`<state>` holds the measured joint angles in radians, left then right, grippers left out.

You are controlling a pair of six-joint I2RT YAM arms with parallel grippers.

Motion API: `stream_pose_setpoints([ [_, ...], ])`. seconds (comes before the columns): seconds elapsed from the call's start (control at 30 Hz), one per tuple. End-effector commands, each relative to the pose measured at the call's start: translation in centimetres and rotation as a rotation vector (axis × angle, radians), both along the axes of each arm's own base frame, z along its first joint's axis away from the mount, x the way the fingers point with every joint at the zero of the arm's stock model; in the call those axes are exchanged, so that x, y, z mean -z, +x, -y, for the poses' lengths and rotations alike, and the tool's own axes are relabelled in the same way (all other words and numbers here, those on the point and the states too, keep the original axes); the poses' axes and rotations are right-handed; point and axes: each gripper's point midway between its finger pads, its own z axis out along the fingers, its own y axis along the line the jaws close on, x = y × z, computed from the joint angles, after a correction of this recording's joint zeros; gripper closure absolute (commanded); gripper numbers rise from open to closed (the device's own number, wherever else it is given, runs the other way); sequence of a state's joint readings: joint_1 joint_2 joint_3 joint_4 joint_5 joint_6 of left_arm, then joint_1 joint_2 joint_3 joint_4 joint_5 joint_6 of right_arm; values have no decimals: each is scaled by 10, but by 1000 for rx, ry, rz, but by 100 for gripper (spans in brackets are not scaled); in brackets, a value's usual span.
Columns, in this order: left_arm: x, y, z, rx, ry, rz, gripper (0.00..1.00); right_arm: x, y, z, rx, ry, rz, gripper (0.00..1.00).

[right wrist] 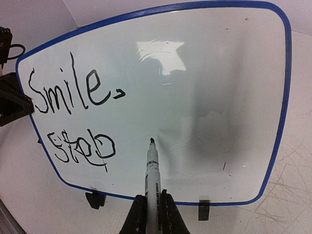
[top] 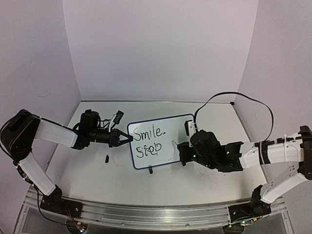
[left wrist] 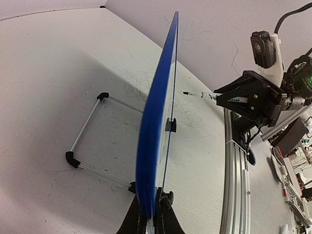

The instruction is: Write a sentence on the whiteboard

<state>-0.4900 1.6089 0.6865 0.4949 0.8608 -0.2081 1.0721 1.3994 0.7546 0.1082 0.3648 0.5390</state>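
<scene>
Left arm: reaches in from the left, low over the bench [top: 87, 180], forearm pointing across at the board's left edge.
Left claw [left wrist: 155, 207]: closed tight on the blue rim of the whiteboard [right wrist: 209, 97]; from its own camera the board shows edge-on, pinched between the two fingers.
Right arm: comes in from the right, elbow bent, wrist turned to face the front of the board.
Right claw [right wrist: 152, 207]: closed on a marker [right wrist: 152, 170], gripping the barrel low down with the tip pointing away at the board.
Marker tip: a little short of the white surface, just right of the lower line; it does not touch.
Count: two arms, two claws, one whiteboard, one marker, two black clip feet [right wrist: 95, 199] on the bottom rim, one thin wire stand [left wrist: 86, 126] behind the board.
Whiteboard position: mid-bench between the two claws, propped up on its long bottom edge and leaning back.
Whiteboard look: white face, thin blue rim, rounded corners, a bright glare patch near the top middle; the right half is bare.
The sentence [right wrist: 73, 97]: black marker in two lines at the left, "Smile." above and a messier "Stop" below, its first letters gone over more than once.
</scene>
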Motion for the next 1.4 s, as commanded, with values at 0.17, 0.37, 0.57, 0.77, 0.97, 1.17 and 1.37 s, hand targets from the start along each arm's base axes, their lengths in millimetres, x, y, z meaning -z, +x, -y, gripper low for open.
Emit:
stream_pose_setpoints([
  [0.17,18,15,-7,-84,88,15,100,-15,1,-34,-108,-36,34,100],
  [0.37,20,15,-7,-85,91,12,100,-11,-7,-58,-170,-54,34,100],
  [0.57,20,16,-6,-83,92,12,100,-13,-8,-75,-221,-27,34,100],
  [0.77,21,15,-7,-83,93,11,100,-11,-14,-70,-232,-20,34,100],
  [0.97,21,16,-6,-82,94,8,100,-3,-17,-78,-274,-46,24,100],
  [1.17,20,15,-7,-86,94,11,100,-9,-9,-64,-186,-38,41,100],
  [1.37,19,15,-7,-85,93,15,100,-12,-7,-41,-110,-51,57,100],
])
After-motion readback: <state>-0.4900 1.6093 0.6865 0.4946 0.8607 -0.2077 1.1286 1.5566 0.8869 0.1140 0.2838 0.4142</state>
